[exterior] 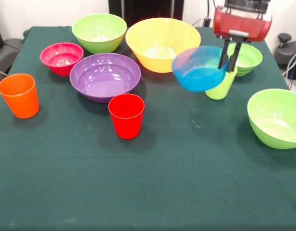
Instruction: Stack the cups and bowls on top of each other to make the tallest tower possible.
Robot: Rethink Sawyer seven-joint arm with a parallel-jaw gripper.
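Ten plastic vessels spread over a counter (153,192) draped in dark green cloth, every visible hollow empty. At far centre, largest round glossy yellow bowl (162,43), upright. Just left of it, big lime green bowl (99,32). Nearer and left, small magenta bowl (61,57), and beside that a wide purple bowl (104,76), close to the yellow one's left flank. At near left, smooth tapered orange cup (19,95), upright and apart from the rest. Near centre, red tapered cup (126,115), just in front of the purple bowl. At the right edge, another lime green bowl (277,118), its right side cut off by the frame. At far right, a smaller lime green bowl (244,58), partly hidden behind the arm's fingers.

Raised off the cloth at right of centre, translucent blue bowl (198,68), tilted with its mouth turned up and to the left, overlapping the yellow bowl's right rim in view. Jaws of the red and black gripper (230,55) closed down narrowly on the blue bowl's right rim, two dark fingers (236,57) close together. Below and behind that rim, lime green tapered cup (221,86), only its lower body showing, its mouth and inside hidden by the blue bowl; contact between bowl and cup hard to judge. No stacking among the other vessels.
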